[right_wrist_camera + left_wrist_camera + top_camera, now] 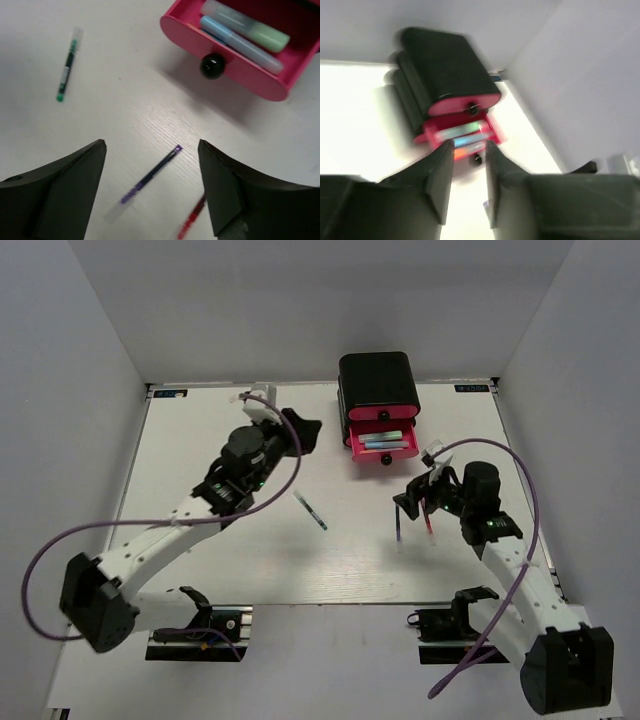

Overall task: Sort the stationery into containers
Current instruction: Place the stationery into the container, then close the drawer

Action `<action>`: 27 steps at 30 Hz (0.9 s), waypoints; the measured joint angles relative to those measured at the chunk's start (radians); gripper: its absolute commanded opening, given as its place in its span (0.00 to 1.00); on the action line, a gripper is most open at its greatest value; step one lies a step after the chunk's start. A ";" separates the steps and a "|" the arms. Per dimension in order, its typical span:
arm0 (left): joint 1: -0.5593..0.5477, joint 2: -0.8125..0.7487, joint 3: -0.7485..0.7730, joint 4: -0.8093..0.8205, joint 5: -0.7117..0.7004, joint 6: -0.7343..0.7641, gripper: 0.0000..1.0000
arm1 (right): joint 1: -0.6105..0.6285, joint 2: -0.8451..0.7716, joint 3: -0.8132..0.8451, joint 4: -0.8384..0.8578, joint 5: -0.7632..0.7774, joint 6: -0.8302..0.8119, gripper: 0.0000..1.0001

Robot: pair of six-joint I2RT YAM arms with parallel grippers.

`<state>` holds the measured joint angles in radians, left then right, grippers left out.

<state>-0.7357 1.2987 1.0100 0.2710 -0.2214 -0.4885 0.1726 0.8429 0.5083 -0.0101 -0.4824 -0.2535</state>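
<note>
Thin blue pen (145, 180) lying diagonally, pointing at glossy pink drawer (260, 80) (round black knob (212, 66)), right gripper (151, 145) gaping wide, left gripper (469, 150) half open.

Bright, even light; left wrist view blurred, table overexposed.

White wood-grain table (180, 440), plain grey walls (300, 300) on three sides
</note>
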 measured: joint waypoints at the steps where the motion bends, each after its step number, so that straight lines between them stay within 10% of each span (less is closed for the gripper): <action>1: 0.017 -0.058 -0.021 -0.064 0.004 0.016 0.73 | 0.000 0.031 0.013 -0.005 -0.021 0.016 0.72; 5: 0.058 -0.220 -0.122 -0.277 0.042 0.071 0.81 | 0.000 0.140 0.070 0.001 -0.057 0.103 0.45; 27: 0.060 -0.444 -0.375 -0.596 0.258 0.291 0.89 | 0.000 0.678 0.322 0.103 0.008 0.550 0.59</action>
<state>-0.6762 0.8551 0.6346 -0.3252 0.0364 -0.1970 0.1722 1.5211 0.8299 0.0933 -0.4747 0.2970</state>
